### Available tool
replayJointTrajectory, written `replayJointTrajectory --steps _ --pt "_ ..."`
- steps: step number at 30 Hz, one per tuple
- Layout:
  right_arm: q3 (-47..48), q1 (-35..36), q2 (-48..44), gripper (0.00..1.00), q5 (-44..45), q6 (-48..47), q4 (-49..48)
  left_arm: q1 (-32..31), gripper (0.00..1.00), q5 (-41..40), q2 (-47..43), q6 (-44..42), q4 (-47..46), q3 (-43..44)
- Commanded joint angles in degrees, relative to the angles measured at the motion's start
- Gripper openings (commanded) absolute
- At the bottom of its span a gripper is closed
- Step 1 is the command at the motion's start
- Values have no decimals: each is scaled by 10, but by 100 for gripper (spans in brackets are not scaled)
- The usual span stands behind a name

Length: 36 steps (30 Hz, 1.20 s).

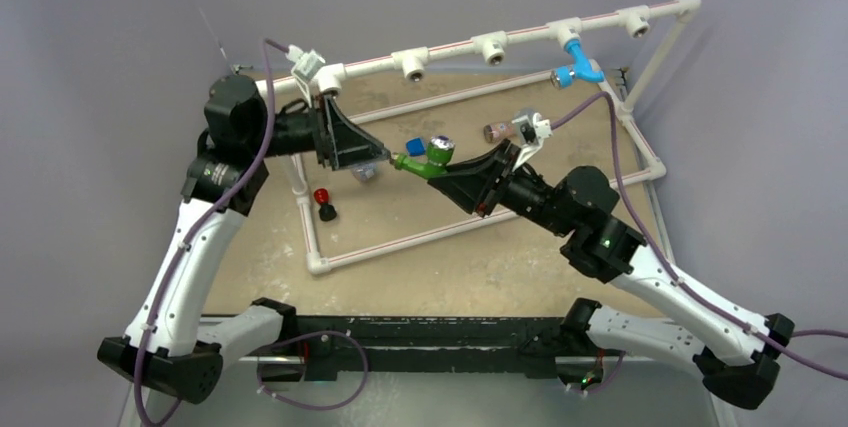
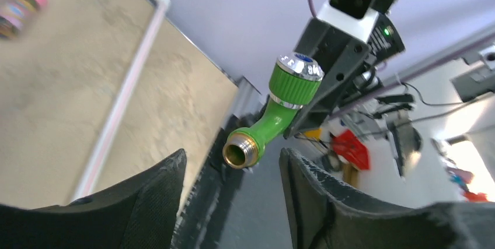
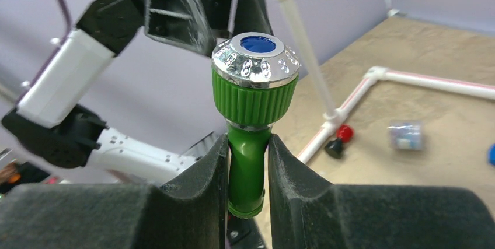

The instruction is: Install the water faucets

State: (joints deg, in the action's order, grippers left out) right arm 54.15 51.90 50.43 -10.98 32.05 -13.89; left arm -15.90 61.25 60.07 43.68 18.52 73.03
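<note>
Black padded fingers of the right gripper, closest in the right wrist view: pressed in on the neck of the bright green bent-spout plastic faucet, one pad on each side, both touching it; the ribbed green knob with its chrome cap and blue centre stands clear above the fingertips; the lower end of the body is sunk between the pads.

Left gripper, closest in the left wrist view: fingers spread wide, nothing pinched; the brass-coloured threaded mouth of the green faucet sits in the gap between the two tips, with visible space on either side and no contact seen; the spout bends up and away toward the knob and the right gripper behind it.

Top view: the two grippers meet nose to nose above the middle of the tan table surface; the green faucet bridges them in the air, threaded end toward the left arm, knob end toward the right.

Light blue plastic faucet: hangs from a T-fitting near the right end of the raised white pipe rail; its silvery-capped round knob points left; well apart from both grippers.

White pipe rail: further T-fittings along it, round sockets facing forward.

Loose items:
- pink-capped brown cylinder, just beside the right wrist camera
- small red-topped black piece, near the frame's left upright
- small blue block, just behind the green knob; whether it rests on the table cannot be told
- small clear piece, under the left gripper
</note>
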Motion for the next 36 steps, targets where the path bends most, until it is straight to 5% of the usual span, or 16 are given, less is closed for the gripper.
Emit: replayJointTrajectory --steps 1,6,7,12,23,36 --pt "55 2 -21 0 122 -87 54 -1 52 -104 45 -129 86 140" --pt "53 2 -29 0 180 -144 69 -1 2 -202 110 -198 90 264" --pt "51 2 -30 0 194 -159 65 -1 0 -226 125 -211 93 287" --pt "58 2 -15 0 275 -235 46 -1 0 -362 179 -256 79 349" --pt "25 2 8 0 332 -350 -51 -1 0 -694 231 -343 -98 245" --pt "42 2 62 0 332 -368 -108 -1 0 -798 243 -402 -202 142"
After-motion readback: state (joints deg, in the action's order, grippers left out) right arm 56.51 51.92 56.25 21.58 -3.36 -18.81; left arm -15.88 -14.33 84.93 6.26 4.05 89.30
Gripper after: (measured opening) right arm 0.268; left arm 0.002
